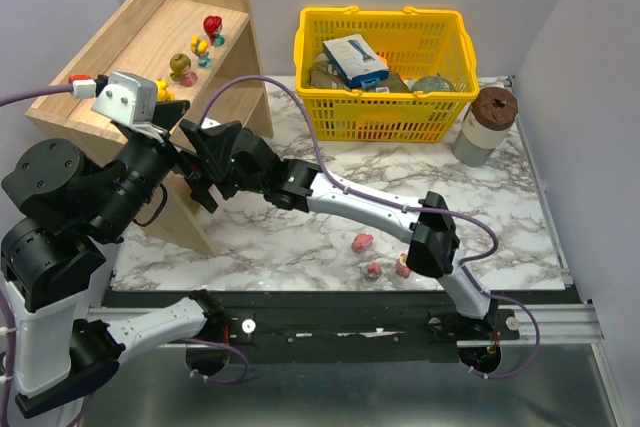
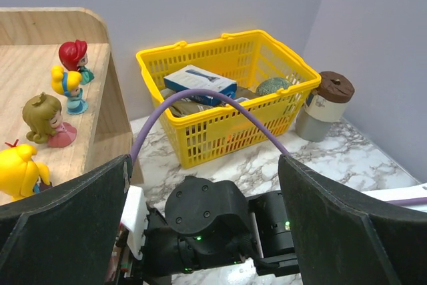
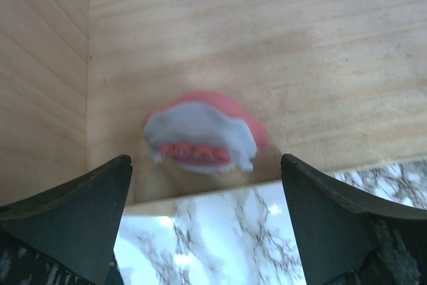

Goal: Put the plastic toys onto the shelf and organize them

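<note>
The shelf (image 1: 125,47) stands at the far left of the marble surface (image 1: 500,217). Its upper tier carries four plastic toys in a loose row. A red-haired figurine (image 2: 73,57) is farthest back, with a yellow-haired one in blue (image 2: 67,86) just in front of it. Next comes an olive-haired one in pink (image 2: 45,121), and a yellow figurine (image 2: 20,171) is nearest the front edge.

On the lower tier a red toy (image 3: 203,131) lies on the wood near the left side panel, right at the tier's front lip, its pale underside facing the right wrist camera. The right claw (image 3: 205,158) is spread wide with one finger on either side of that toy (a clear gap shows on both sides), so it grips nothing. The left claw (image 2: 203,161) hangs beside the shelf's top above the right arm (image 2: 207,231), its fingers wide apart and empty.

Three more small toys (image 1: 374,262) lie on the surface near its front edge, well apart from the shelf.

The yellow basket (image 1: 400,117) sits at the far middle. It holds a blue-and-white box (image 1: 355,59) on top of brownish packets and a greenish round item (image 1: 435,84) at its right end. Just beside that end stands a grey cup with a brown lid (image 1: 487,125).
</note>
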Controlling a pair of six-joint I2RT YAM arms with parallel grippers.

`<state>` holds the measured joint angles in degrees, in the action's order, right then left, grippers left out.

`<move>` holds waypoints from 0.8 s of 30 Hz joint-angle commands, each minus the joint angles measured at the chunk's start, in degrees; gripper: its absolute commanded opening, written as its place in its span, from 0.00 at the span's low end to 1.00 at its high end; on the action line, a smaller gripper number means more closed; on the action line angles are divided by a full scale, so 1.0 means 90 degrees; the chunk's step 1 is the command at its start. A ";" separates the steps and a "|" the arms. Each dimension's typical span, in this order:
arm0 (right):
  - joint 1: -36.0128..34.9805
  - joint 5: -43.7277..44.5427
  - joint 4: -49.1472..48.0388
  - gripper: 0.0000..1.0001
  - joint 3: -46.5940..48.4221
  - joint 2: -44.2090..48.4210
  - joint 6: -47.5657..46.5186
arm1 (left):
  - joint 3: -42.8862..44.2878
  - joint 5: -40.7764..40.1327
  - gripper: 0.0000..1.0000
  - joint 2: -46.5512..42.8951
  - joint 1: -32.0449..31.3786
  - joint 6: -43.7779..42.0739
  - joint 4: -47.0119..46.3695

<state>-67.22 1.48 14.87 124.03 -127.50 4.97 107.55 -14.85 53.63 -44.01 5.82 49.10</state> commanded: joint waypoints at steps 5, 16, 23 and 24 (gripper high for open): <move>-0.0060 0.0158 0.0125 1.00 -0.1308 0.1439 -0.0377 | -0.0045 -0.0098 0.99 -0.0060 -0.0022 -0.0091 -0.0016; 0.0718 0.1018 0.0904 0.79 -0.5495 0.4446 0.1476 | -0.0426 0.0282 0.99 -0.0236 -0.0022 -0.0149 -0.0153; 0.1356 0.1486 0.1432 0.53 -0.7930 0.5806 0.2884 | -0.0592 0.0673 0.99 -0.0187 -0.0022 -0.0227 -0.0221; 0.1385 0.1525 0.1530 0.52 -0.8038 0.5866 0.3146 | -0.0592 0.0712 0.99 -0.0168 -0.0022 -0.0237 -0.0212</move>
<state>-54.61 11.51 22.90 56.62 -78.08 22.92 102.94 -11.66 51.96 -44.01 4.82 48.58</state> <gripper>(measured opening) 0.540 0.988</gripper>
